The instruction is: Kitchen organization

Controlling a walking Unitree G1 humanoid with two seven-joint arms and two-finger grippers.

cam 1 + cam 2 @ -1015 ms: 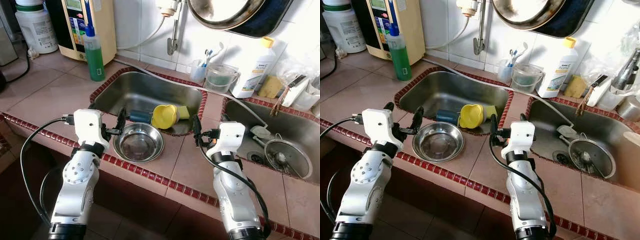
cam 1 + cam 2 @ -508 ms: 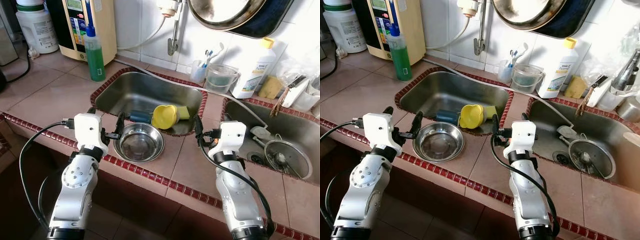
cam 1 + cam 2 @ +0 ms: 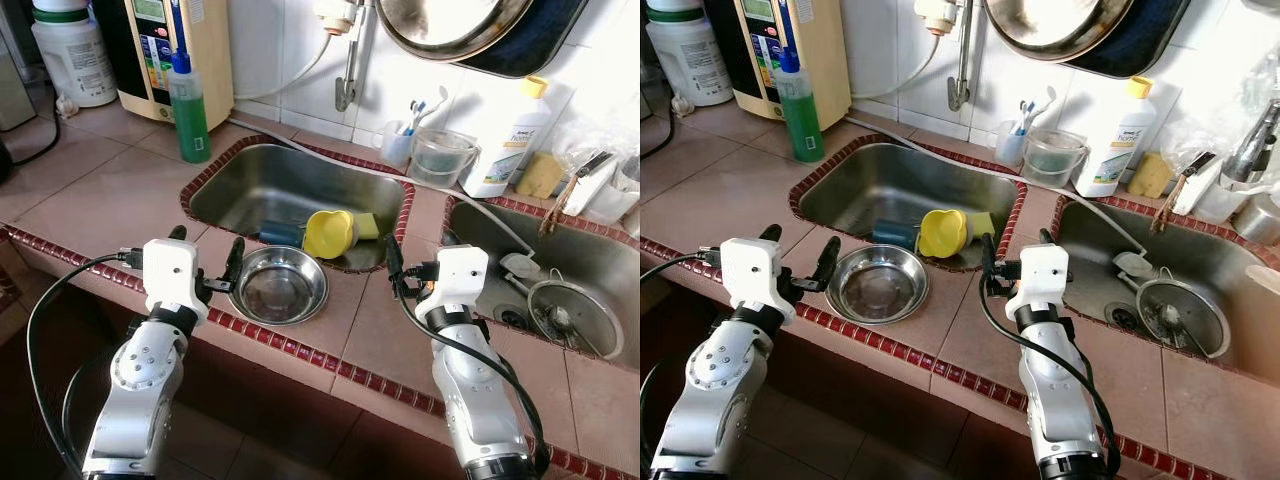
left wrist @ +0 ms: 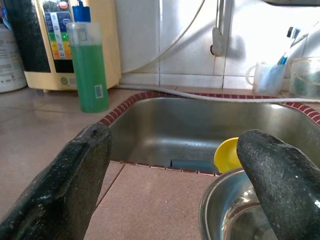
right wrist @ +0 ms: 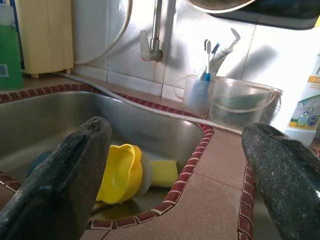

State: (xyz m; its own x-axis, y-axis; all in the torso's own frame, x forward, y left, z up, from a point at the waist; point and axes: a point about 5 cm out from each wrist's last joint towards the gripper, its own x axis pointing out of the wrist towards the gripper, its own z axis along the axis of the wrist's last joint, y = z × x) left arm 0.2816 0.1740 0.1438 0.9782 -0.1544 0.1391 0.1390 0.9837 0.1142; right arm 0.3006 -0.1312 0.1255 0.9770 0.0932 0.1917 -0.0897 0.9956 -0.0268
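Observation:
A steel bowl (image 3: 278, 285) stands on the tiled counter just in front of the left sink (image 3: 270, 185). Inside that sink lie a yellow cup (image 3: 328, 232) on its side, a yellow sponge (image 3: 367, 224) and a blue object (image 3: 281, 235). My left gripper (image 3: 205, 252) is open and hovers at the counter's front edge, just left of the bowl, whose rim (image 4: 220, 210) sits by one finger. My right gripper (image 5: 175, 130) is open over the counter strip between the two sinks, pointing toward the back wall.
A green soap bottle (image 3: 188, 105) and a cream water purifier (image 3: 180, 45) stand at the back left. A toothbrush cup (image 3: 398, 142), clear jug (image 3: 440, 155) and white detergent bottle (image 3: 515, 140) line the wall. The right sink (image 3: 590, 255) holds a round strainer (image 3: 575, 315).
My left gripper has drawn back and left, from beside the bowl's rim toward the counter's front edge. The right arm has hardly moved.

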